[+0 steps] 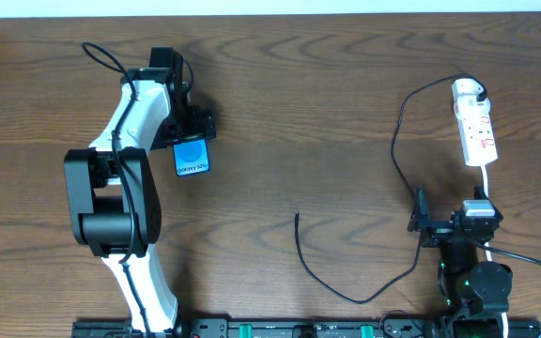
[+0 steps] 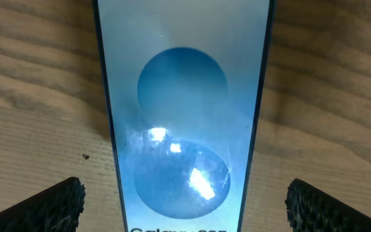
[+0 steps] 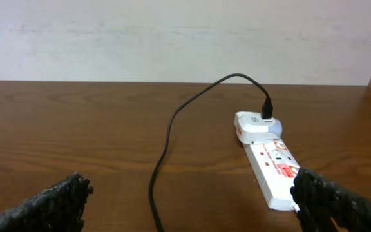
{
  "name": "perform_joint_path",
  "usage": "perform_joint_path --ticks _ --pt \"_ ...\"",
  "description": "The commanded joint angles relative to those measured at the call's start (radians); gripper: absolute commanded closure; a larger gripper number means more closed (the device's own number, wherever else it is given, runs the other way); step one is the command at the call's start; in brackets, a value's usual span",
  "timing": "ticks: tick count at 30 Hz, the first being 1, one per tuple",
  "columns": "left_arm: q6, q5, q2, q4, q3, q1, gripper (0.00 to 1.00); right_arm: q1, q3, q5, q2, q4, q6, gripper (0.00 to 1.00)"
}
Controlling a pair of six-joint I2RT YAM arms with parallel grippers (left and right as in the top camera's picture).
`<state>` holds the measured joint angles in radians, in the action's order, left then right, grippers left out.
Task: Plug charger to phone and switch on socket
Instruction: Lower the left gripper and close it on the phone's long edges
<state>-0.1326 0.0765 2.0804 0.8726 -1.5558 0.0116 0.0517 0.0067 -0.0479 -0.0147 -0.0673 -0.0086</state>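
On the wooden table (image 1: 280, 113) I count one phone (image 1: 192, 158), one power strip (image 1: 480, 133), one black cable (image 1: 394, 141) and two robot arms.

A white adapter (image 1: 468, 92) sits plugged into the far end of the strip, and the cable leaves it, loops out to the left, curves round near the front edge and ends with its small plug (image 1: 297, 217) lying loose mid-table, well apart from the phone. A white cord (image 1: 487, 178) runs from the strip's near end toward the right arm. I cannot tell how the strip's switches stand.

The phone lies flat on the left side, blue screen up, its far end hidden under the left arm (image 1: 125, 169). The left claw (image 2: 184, 193) hangs over it, spread wide, one finger on each side and neither touching; it grips nothing.

The right claw (image 3: 189, 187) is raised near the front right, also spread wide and empty. The strip lies ahead of it, slightly to its right, and the cable passes below its fingers.
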Motion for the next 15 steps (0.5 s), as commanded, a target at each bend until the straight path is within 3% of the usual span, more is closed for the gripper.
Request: perform_joint_path --ticks 1,15 --pt "-0.011 0.002 0.018 -0.013 0.008 0.001 0.01 0.008 -0.001 0.002 0.002 -0.004 -0.008 0.01" --pt "-0.013 -0.016 0.02 -0.023 0.011 0.001 0.0 0.008 -0.001 0.002 0.002 -0.004 -0.008 0.01"
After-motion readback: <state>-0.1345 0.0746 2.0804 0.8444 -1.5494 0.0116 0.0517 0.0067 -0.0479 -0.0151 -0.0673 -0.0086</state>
